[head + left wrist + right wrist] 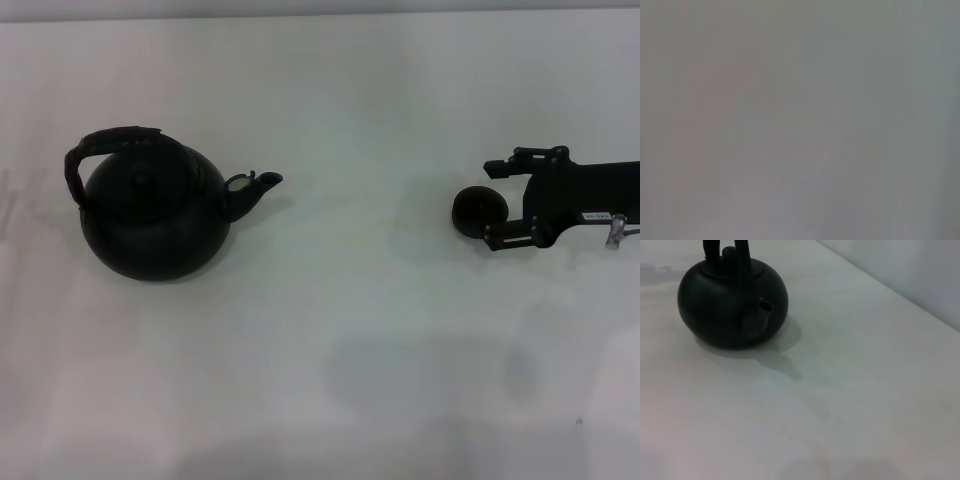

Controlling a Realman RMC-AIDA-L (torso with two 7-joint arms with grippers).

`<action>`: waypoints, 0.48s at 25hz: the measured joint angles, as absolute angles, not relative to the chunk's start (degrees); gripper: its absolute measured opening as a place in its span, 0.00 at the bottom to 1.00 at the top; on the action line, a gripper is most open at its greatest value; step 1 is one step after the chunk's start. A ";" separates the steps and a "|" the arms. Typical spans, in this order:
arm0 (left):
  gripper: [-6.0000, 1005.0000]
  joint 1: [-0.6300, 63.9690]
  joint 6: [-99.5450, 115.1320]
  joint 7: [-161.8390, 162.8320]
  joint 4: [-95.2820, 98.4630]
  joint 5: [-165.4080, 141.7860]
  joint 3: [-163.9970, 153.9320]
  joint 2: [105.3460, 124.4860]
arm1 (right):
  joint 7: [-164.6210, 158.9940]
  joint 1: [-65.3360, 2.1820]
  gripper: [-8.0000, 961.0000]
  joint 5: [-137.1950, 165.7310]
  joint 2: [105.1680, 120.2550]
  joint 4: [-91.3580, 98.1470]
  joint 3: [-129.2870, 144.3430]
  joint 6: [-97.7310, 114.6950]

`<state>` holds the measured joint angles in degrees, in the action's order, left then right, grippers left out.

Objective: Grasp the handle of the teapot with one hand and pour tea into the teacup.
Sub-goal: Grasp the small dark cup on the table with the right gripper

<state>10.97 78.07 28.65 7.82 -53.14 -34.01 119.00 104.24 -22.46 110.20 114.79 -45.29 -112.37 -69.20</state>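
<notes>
The teapot (150, 215) is large, round and matte black, standing upright at the table's left with its spout (255, 187) pointing right. Its thick, rough arched handle (105, 145) spans over the knobbed lid. The right wrist view also shows the teapot (732, 302) from the spout side. The small round black teacup (477, 212) is at the right. My right gripper (490, 203) reaches in from the right edge with its fingers spread, and the cup lies between the fingertips. I cannot tell whether they touch it. My left gripper is out of view.
The white table (350, 320) runs bare between teapot and cup. A soft shadow (440, 370) lies near the front right. The table's far edge meets a grey wall (910, 270). The left wrist view shows only a blank grey surface.
</notes>
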 joint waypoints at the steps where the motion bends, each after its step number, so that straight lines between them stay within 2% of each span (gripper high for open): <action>1: 0.71 10.95 78.08 28.65 7.82 -53.12 -34.01 119.00 | 104.27 -22.44 0.89 110.19 114.79 -45.27 -112.37 -69.22; 12: 0.71 11.50 77.84 28.56 7.25 -53.18 -34.01 119.00 | 104.55 -23.03 0.89 110.11 114.94 -43.59 -112.21 -68.43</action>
<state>11.50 77.84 28.56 7.25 -53.18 -34.01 119.00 104.54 -23.03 110.11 114.94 -43.59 -112.21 -68.43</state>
